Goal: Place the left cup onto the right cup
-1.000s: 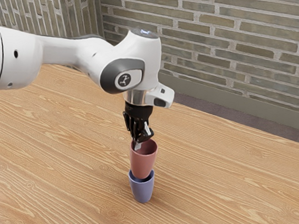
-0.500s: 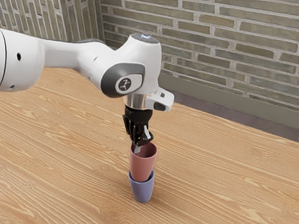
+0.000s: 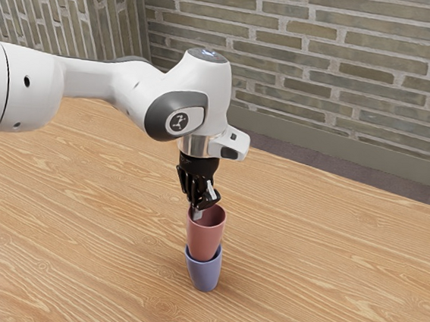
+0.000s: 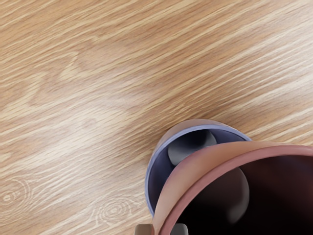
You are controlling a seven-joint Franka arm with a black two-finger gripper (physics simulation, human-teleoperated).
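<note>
Wood on the table point(image 3: 52, 267) lies in front. On it the blue cup point(image 3: 204, 273) stands under the red cup point(image 3: 205, 235), which is not yet seated in it. Above, the gripper point(image 3: 200, 205) pinches the red rim to hold it up. Behind is a brick wall point(image 3: 346, 67).

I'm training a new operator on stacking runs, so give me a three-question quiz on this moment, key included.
1. True or false: the red cup lies on its side beside the blue cup.
2. What do the jaws grip? A) the blue cup's base B) the red cup's rim C) nothing
3. Fill in: the blue cup stands on the wooden ____.
Key: 1 false; it is upright, its base at the mouth of the blue cup. 2 B. 3 table.
</note>
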